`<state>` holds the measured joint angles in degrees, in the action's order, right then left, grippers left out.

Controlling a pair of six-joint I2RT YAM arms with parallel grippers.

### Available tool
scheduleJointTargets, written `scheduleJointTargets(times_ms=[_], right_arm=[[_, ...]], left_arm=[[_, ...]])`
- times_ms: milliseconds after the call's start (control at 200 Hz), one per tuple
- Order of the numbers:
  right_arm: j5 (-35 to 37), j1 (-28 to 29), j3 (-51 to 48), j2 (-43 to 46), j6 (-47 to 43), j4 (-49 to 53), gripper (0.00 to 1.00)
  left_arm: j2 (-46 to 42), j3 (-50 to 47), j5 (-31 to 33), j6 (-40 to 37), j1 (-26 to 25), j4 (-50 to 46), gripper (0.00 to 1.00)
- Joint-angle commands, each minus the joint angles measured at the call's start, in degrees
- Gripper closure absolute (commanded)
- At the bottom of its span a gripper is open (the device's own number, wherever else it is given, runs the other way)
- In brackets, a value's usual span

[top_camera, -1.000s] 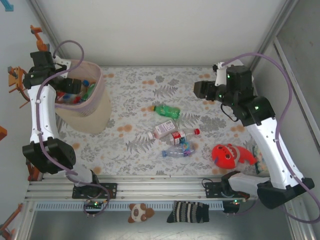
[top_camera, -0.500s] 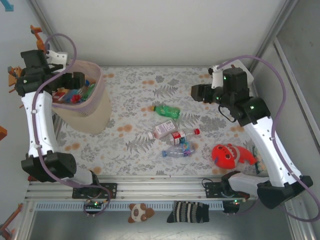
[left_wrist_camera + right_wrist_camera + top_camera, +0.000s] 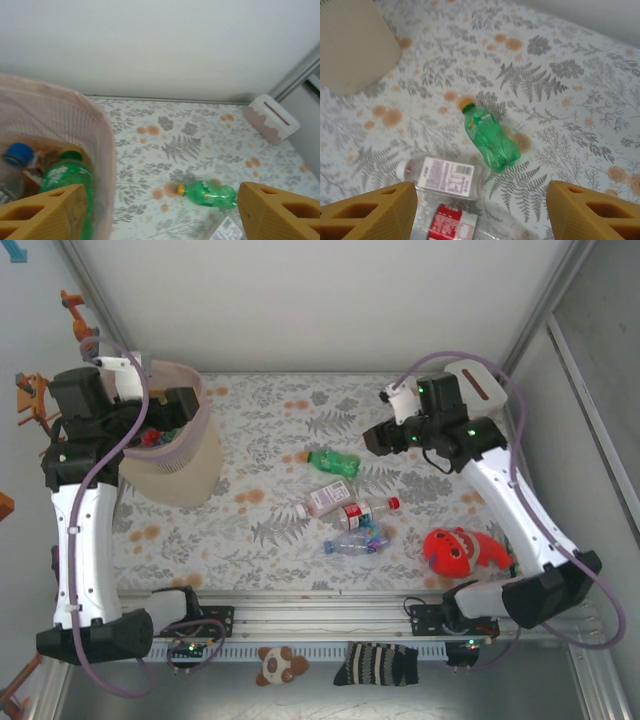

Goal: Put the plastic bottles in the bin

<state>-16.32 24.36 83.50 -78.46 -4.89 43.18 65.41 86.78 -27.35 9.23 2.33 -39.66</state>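
Note:
The pale-pink bin [image 3: 172,462] stands at the far left and holds several plastic bottles, among them a green one [image 3: 67,176] and a blue-capped one [image 3: 19,153]. My left gripper [image 3: 168,402] hovers open over the bin's right half, holding nothing. More bottles lie mid-table: a green bottle [image 3: 333,462] [image 3: 491,138] [image 3: 209,193], a clear bottle with a white label [image 3: 325,502] [image 3: 440,176], a red-labelled bottle [image 3: 364,512] [image 3: 455,224] and a blue-labelled one [image 3: 355,540]. My right gripper [image 3: 376,438] hangs open above the green and clear bottles, its fingers wide apart.
A red round toy [image 3: 456,550] lies near the front right. A white-pink slotted tissue box [image 3: 272,117] stands at the back right by the wall. Frame posts and walls close in both sides.
My left gripper has swung right, from inside the bin to above its right half, its fingers a little closer together. My right gripper has moved left, towards the green bottle.

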Motion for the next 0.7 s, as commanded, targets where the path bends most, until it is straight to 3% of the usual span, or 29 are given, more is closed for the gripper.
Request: scheduleJointTargets(times_ms=[0, 366, 691], right_arm=[[0.3, 1.2, 0.7, -4.4, -11.3, 2.5, 0.31], [6.5, 2.6, 7.4, -25.4, -26.6, 5.1, 0.31], [5.0, 4.2, 15.7, -38.3, -33.5, 8.8, 0.28]], left_arm=[[-3.1, -3.5, -1.8, 11.5, -0.8, 7.1, 0.23], [-8.5, -9.2, -2.6, 17.0, -1.1, 6.9, 0.22], [-12.5, -11.4, -4.1, 18.4, -1.1, 7.0, 0.18]])
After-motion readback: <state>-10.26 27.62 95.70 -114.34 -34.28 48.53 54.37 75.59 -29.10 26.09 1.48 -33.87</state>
